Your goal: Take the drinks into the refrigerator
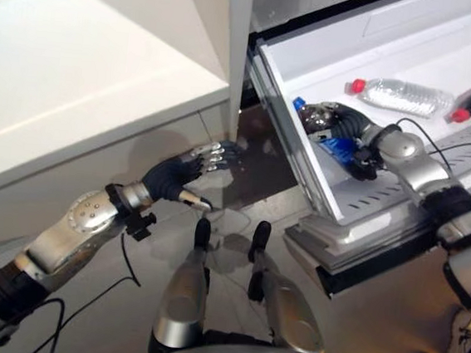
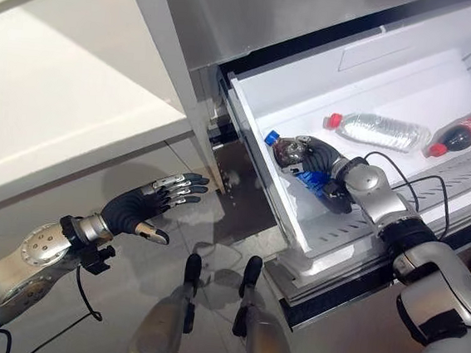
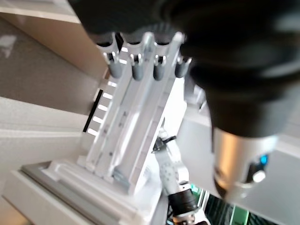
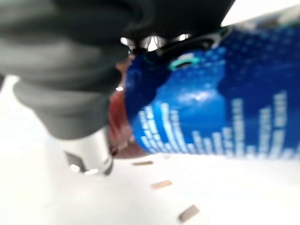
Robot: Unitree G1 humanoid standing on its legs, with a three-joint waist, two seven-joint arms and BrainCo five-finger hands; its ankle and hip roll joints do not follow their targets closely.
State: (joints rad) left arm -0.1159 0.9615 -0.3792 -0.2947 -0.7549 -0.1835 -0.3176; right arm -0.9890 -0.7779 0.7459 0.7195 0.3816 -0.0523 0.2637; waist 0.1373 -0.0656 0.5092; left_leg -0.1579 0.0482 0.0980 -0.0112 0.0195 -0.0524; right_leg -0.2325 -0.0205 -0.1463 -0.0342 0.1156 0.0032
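Blue-labelled dark cola bottle (image 2: 297, 164), grasped at mid-body by right robot hand (image 2: 324, 167) inside white refrigerator drawer (image 2: 378, 82); probably rigid, slippery, heavy; left robot hand (image 2: 145, 202) released

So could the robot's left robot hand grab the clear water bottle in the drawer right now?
Probably not. The left robot hand hangs open outside the drawer, whose near wall stands between it and the water bottle at the far side.
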